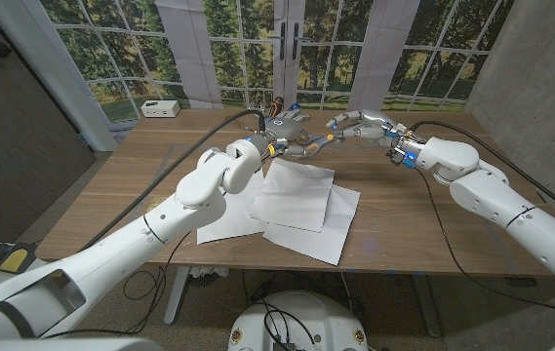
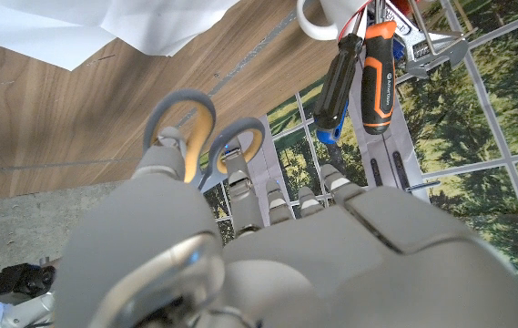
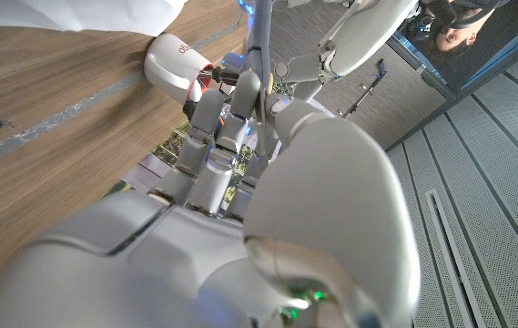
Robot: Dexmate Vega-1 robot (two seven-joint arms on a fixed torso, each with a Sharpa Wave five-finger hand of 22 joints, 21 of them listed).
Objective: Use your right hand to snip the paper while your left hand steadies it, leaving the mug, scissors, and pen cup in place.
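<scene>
Left hand is up at the far side of the wooden table, and the left wrist view shows its fingers threaded into the grey and yellow loops of the scissors, so it holds them. Right hand hovers just beside it, fingers curled inward; whether it grips anything, I cannot tell. Past the right hand's fingers sits a white mug on the tabletop. The left wrist view catches a pen cup with an orange and black handled tool hanging out of it. The paper lies on the table nearer the robot, several white sheets overlapped, their long spread running across the table from left to right, corners skewed. Behind the table stands a forest-window backdrop, and a small white box sits at the far left corner.
</scene>
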